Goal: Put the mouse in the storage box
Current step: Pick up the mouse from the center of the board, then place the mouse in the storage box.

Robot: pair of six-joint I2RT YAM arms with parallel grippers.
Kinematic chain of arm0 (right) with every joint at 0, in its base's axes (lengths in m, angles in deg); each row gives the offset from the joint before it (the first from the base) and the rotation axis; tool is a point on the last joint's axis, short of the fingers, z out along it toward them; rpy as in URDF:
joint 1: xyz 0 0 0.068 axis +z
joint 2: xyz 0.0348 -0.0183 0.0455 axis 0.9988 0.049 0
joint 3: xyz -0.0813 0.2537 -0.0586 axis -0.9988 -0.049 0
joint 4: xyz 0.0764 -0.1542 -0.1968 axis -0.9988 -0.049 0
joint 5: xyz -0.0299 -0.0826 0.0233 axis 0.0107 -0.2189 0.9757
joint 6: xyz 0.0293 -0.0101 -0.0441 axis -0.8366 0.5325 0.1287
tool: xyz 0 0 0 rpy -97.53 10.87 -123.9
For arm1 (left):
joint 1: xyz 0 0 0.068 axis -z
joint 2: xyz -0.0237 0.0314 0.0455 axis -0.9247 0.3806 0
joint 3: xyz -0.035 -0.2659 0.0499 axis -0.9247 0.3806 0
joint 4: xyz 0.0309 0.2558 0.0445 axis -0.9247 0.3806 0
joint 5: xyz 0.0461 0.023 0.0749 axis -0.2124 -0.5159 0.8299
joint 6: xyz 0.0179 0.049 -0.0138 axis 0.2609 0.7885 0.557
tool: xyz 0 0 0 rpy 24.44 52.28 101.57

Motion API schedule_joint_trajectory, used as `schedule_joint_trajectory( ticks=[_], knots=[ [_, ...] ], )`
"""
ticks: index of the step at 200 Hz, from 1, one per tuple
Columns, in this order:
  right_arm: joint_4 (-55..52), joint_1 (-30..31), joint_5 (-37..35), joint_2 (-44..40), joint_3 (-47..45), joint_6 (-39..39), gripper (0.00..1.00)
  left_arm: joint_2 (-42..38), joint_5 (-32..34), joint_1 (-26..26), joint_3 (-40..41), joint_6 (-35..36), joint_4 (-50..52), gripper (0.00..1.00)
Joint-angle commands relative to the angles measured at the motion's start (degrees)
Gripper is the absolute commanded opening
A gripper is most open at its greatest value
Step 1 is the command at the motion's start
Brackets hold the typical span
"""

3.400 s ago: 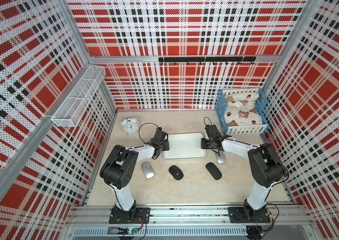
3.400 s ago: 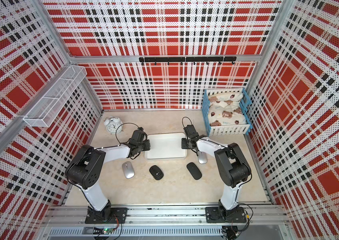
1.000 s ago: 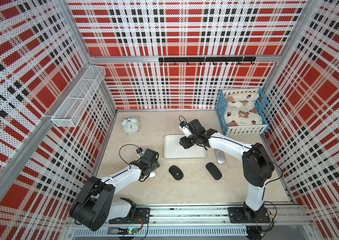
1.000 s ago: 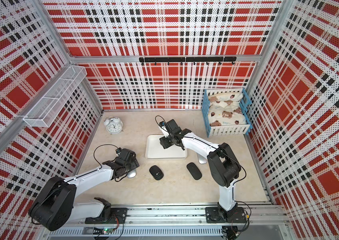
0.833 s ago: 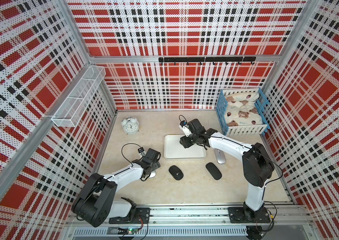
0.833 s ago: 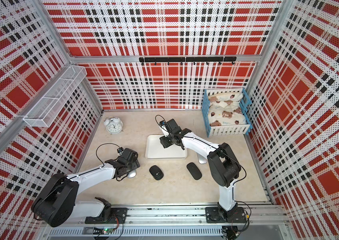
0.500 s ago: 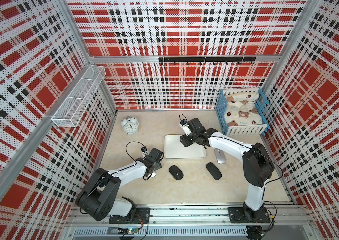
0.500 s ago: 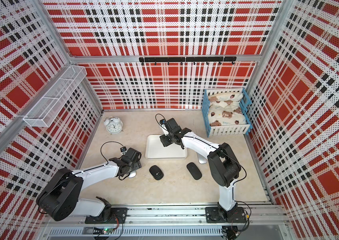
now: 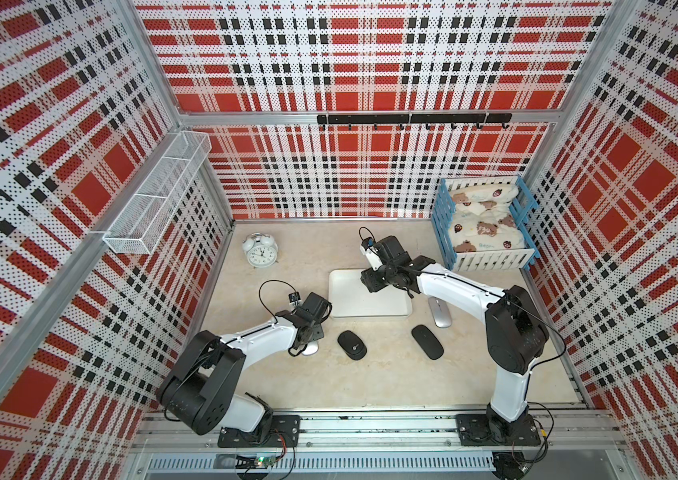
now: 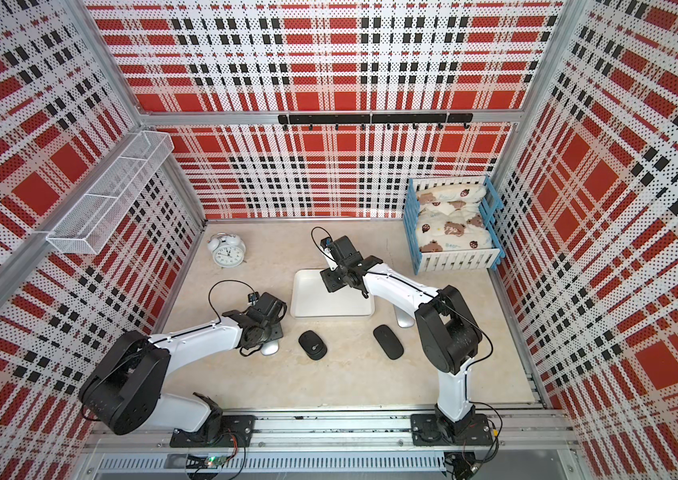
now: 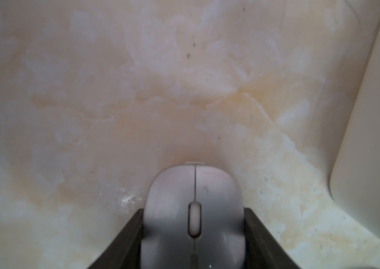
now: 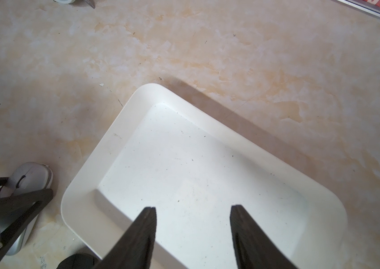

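Beside the storage box (image 9: 370, 305), silver mouse (image 11: 191, 186) on the table (image 9: 370, 382), left tool (image 11: 193, 210) clamped against its two sides, right tool (image 12: 193, 207) hovering above the storage box, jaws apart, empty

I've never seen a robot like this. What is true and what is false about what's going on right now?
1. A mouse already lies in the white storage box. False: the box is empty.
2. The left arm's jaws sit on either side of a silver mouse that rests on the table. True.
3. The right arm's jaws hold a black mouse. False: they stand open and empty above the storage box.
4. Two black mice lie on the table on the near side of the box. True.
5. The alarm clock stands inside the blue-and-white crate. False: it stands on the table, and the crate holds bear-print bedding.
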Motion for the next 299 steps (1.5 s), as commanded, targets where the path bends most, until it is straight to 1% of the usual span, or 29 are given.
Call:
schedule_joint_trajectory(
  ticks=[1,13,53,80,98,111,132,153,177,181,195,216,219,226,247,260,299],
  knots=[
    [1.1,-0.1,-1.1,-1.3,0.2,-0.7,0.58,0.9,-3.5,0.8,-1.7,2.1,4.0,0.43],
    [1.0,-0.1,-1.2,-1.3,0.2,-0.8,0.57,0.2,-2.7,0.8,-3.7,3.6,4.9,0.39],
    [2.4,-0.1,-2.2,-3.4,-1.3,-1.6,0.57,-0.7,3.4,-0.8,-12.7,7.6,12.9,0.38],
    [3.8,-0.1,-3.2,-5.7,-3.0,-2.1,0.57,-1.9,5.2,-1.7,-20.3,9.9,17.7,0.35],
    [5.2,-0.1,-4.5,-7.2,-4.5,-2.5,0.57,-1.6,4.8,-1.4,-26.7,11.2,18.2,0.33],
    [6.3,-0.1,-5.4,-8.1,-5.6,-2.7,0.57,0.0,5.1,-0.6,-31.9,12.0,18.2,0.33],
    [6.6,-0.2,-6.9,-8.6,-5.7,-3.3,0.57,5.6,5.5,1.2,-39.1,13.7,17.9,0.32],
    [6.3,-0.2,-8.4,-9.5,-5.3,-4.1,0.57,10.9,4.2,3.1,-43.3,14.7,15.2,0.32],
    [6.6,-0.6,-12.6,-11.8,-6.6,-6.3,0.57,16.2,1.7,4.1,-45.5,15.5,11.0,0.32],
    [6.6,-0.8,-14.5,-12.3,-6.9,-7.0,0.57,17.1,1.6,4.2,-45.8,15.5,10.6,0.32],
    [6.8,-2.6,-15.7,-14.5,-8.7,-10.2,0.57,19.5,1.1,4.4,-46.1,15.6,9.3,0.31],
    [8.1,-6.7,-13.2,-17.8,-12.8,-14.6,0.57,21.4,0.7,4.1,-43.6,16.0,6.0,0.31],
    [8.4,-7.2,-11.3,-18.1,-13.5,-14.8,0.57,21.5,0.6,4.0,-43.1,16.1,5.3,0.31],
    [9.3,-7.9,-10.0,-19.0,-14.9,-14.9,0.57,21.9,0.0,3.6,-42.0,16.2,4.2,0.31],
    [12.0,-8.2,-6.7,-20.6,-18.4,-12.7,0.57,23.4,-1.4,2.5,-39.3,16.3,1.8,0.31],
    [13.0,-8.2,-5.8,-20.9,-20.0,-12.6,0.57,24.0,-1.8,2.3,-37.7,16.5,0.2,0.31],
    [13.7,-8.2,-4.5,-19.6,-20.5,-12.9,0.57,26.2,-2.7,2.7,-35.2,16.3,-3.1,0.31]
  ],
)
